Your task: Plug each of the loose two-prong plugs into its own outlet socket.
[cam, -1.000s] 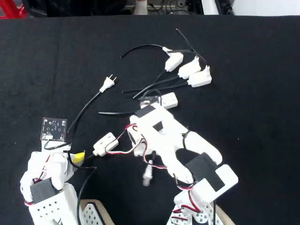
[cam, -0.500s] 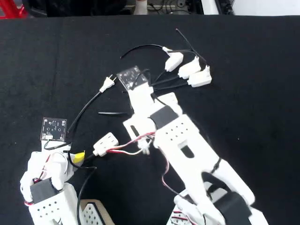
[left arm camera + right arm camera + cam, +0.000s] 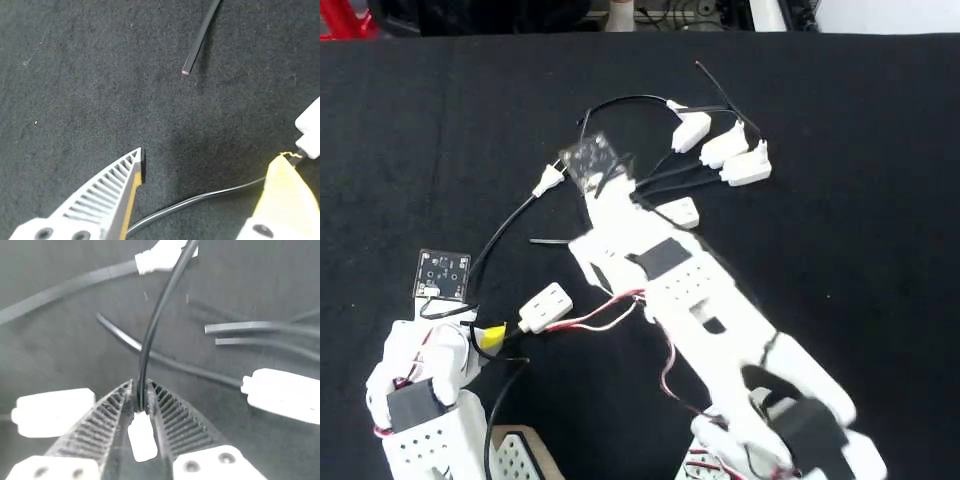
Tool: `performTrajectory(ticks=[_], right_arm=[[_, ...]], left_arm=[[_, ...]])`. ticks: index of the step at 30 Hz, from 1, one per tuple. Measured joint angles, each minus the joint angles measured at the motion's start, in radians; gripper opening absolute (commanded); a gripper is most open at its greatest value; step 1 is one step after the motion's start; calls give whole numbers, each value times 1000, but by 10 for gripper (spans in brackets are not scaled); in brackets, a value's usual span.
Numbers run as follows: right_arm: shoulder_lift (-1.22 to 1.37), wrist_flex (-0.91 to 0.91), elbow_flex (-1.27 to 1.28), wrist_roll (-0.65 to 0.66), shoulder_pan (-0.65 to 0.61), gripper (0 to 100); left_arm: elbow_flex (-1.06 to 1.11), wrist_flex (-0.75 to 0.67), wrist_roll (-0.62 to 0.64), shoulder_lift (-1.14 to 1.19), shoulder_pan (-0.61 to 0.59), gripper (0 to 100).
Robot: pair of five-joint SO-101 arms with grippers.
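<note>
In the right wrist view my right gripper [image 3: 141,387] is shut on a small white plug [image 3: 142,436], whose black cable [image 3: 161,310] runs up out from between the fingers. The high view shows the right arm [image 3: 660,262] stretched toward the far middle of the table, its tip beside a loose two-prong plug [image 3: 550,180]. A white outlet socket [image 3: 545,306] lies near the front left. My left gripper [image 3: 210,157] stands open low over the cloth, with a black cable [image 3: 200,200] crossing between its fingers and the socket's edge [image 3: 310,131] beside the yellow finger [image 3: 285,192].
Three white sockets [image 3: 725,147] with black leads cluster at the far right of centre, and another white block [image 3: 680,212] lies by the right arm. Cut cable ends [image 3: 186,71] lie loose on the black cloth. The left arm's base [image 3: 420,400] is at the front left.
The right arm has stretched out from the table's middle toward the far side, then edged left toward the loose plug. The left arm shifted slightly.
</note>
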Motion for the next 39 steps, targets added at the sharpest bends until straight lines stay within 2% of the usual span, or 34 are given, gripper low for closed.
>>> performTrajectory(ticks=[3, 7, 12, 19, 31, 35, 39], right_arm=[[103, 55, -21, 77, 6, 15], [245, 224, -164, 170, 11, 15], [431, 318, -345, 206, 11, 21], [597, 476, -500, 213, 8, 201], [667, 755, -641, 215, -26, 141], [664, 853, -660, 285, -26, 141], [655, 864, -661, 310, -26, 139]], left_arm=[[0, 0, 0, 0, 3, 375], [0, 0, 0, 0, 3, 375], [0, 0, 0, 0, 3, 375], [0, 0, 0, 0, 3, 375], [0, 0, 0, 0, 3, 375], [0, 0, 0, 0, 3, 375], [0, 0, 0, 0, 3, 375]])
